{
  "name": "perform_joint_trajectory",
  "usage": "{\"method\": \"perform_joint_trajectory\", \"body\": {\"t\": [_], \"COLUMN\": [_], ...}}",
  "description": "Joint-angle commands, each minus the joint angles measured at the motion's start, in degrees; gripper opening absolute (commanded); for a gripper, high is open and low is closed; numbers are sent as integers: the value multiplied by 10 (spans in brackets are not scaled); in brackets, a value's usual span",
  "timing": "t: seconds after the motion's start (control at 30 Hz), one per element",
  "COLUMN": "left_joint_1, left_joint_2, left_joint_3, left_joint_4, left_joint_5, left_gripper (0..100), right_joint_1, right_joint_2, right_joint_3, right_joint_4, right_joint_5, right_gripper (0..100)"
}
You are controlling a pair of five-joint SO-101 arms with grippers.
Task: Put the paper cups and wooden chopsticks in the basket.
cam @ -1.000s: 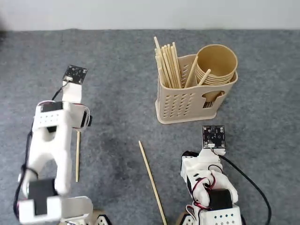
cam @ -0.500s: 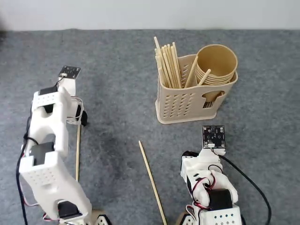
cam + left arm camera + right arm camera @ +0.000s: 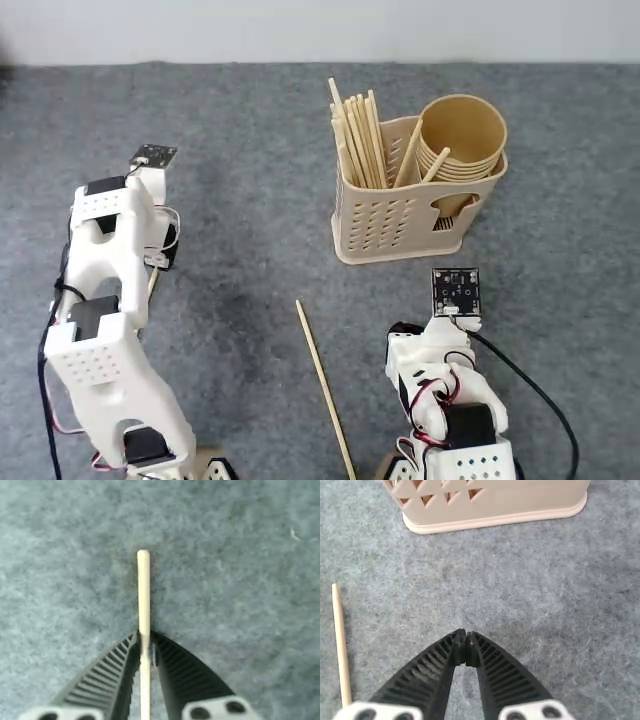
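Note:
My left gripper (image 3: 144, 642) is shut on a wooden chopstick (image 3: 143, 595), whose free end points out over the grey mat. In the high view that arm stands at the left, and just a short piece of its chopstick (image 3: 152, 283) peeks out beside it. A second chopstick (image 3: 322, 385) lies loose on the mat at the front middle. The beige basket (image 3: 400, 215) holds several chopsticks (image 3: 358, 140) and stacked paper cups (image 3: 462, 135). My right gripper (image 3: 465, 645) is shut on nothing, low over the mat in front of the basket (image 3: 490, 510).
The loose chopstick (image 3: 340, 640) lies off to one side of my right gripper. Grey mat covers the table, with open room between the two arms and left of the basket.
The left arm has folded down over the chopstick at the left, which now sits in its gripper, mostly covered by the arm. The right arm has not moved.

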Motion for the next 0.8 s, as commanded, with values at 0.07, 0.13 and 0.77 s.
{"method": "perform_joint_trajectory", "body": {"t": [0.07,0.13,0.77], "left_joint_1": [16,27,142], "left_joint_2": [-33,-61,-427], "left_joint_3": [-54,-73,-115], "left_joint_4": [56,86,143], "left_joint_5": [-1,0,77], "left_gripper": [12,12,12], "right_joint_1": [0,0,0], "right_joint_2": [-3,-3,-3], "right_joint_3": [11,11,11], "right_joint_4": [0,0,0], "right_joint_5": [-1,-1,-1], "right_gripper": [9,9,9]}}
